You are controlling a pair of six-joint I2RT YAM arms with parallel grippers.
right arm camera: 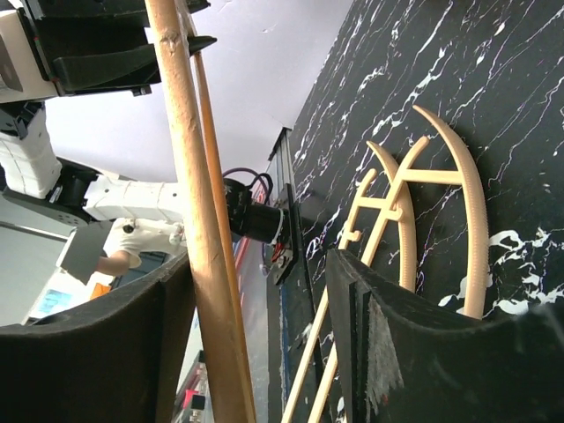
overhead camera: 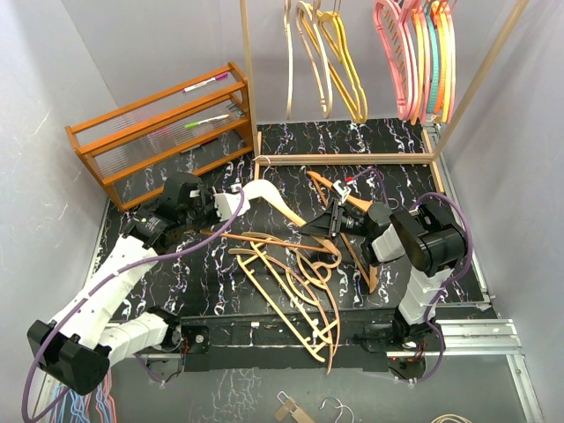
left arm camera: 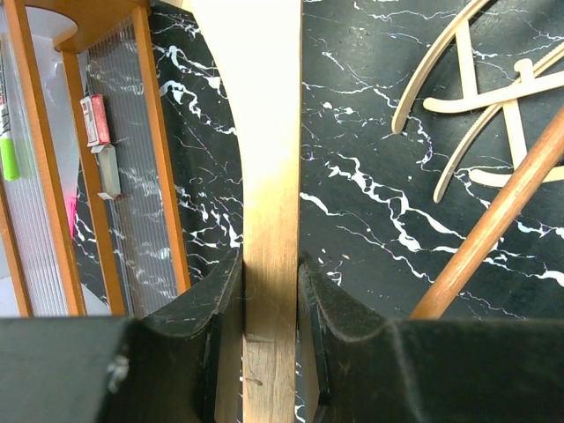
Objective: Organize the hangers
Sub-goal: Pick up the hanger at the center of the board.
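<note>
The tan wooden hanger (overhead camera: pixel 269 198) lay lengthwise between the arms over the black marbled bench (overhead camera: pixel 291 145), left tool (left arm camera: pixel 271 273) clenched on its flat shoulder, right tool (right arm camera: pixel 260 264) unclenched astride a round brown hanger bar (right arm camera: pixel 207 247).

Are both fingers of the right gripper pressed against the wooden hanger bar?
No, the wooden hanger bar sits by one finger of the right gripper, leaving a clear gap to the other.

A pile of wooden hangers (overhead camera: pixel 291 273) clutters the middle of the table (overhead camera: pixel 198 282), and one pale hanger (overhead camera: pixel 269 196) is held above it. Bare tabletop lies left of the pile. Behind, a shelf rack (overhead camera: pixel 159 132) and the frame's floor bar (overhead camera: pixel 352 159) block passage. Overhead, a gap separates yellow hangers (overhead camera: pixel 351 84) from pink hangers (overhead camera: pixel 392 62).
</note>
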